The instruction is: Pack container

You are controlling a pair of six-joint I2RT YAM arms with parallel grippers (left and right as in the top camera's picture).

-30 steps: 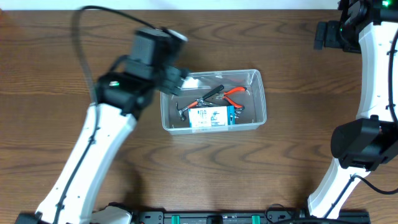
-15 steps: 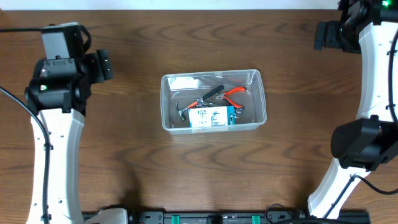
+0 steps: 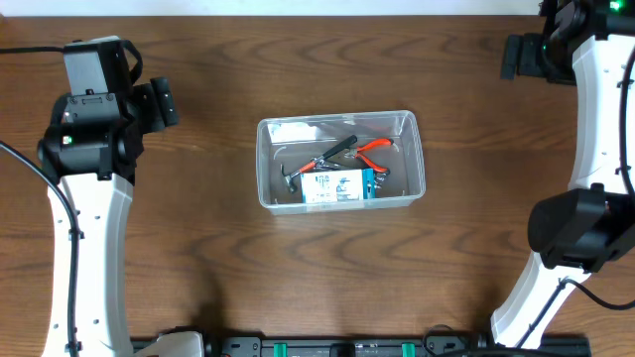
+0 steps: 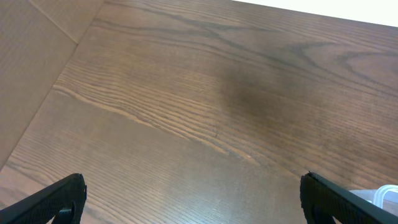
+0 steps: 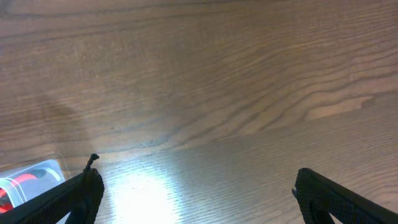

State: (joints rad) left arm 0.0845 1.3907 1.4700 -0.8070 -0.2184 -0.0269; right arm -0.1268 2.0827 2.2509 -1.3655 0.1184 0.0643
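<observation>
The clear rectangular container [image 3: 417,159] sits mid-table in the overhead view. It holds orange-handled pliers [image 3: 374,149], another orange-and-black hand tool [image 3: 329,156] and a small blue-and-white box [image 3: 339,186]. My left gripper [image 3: 157,104] is far left of the container, open and empty; its wrist view shows both fingers wide apart [image 4: 193,202] over bare wood, with the container's corner [image 4: 379,194] at the lower right. My right gripper [image 3: 516,55] is at the far right back, open and empty [image 5: 199,196]; the container's corner [image 5: 31,174] shows at the lower left.
The table is dark brown wood [image 3: 198,268]. The left arm's black cable [image 3: 20,50] runs along the far left. The table's back edge meets a white surface [image 3: 298,8] at the top.
One second ago the left arm reached over the container's left end. It has since pulled back to the far left and has barely moved in the last half second. The right arm has not moved.
</observation>
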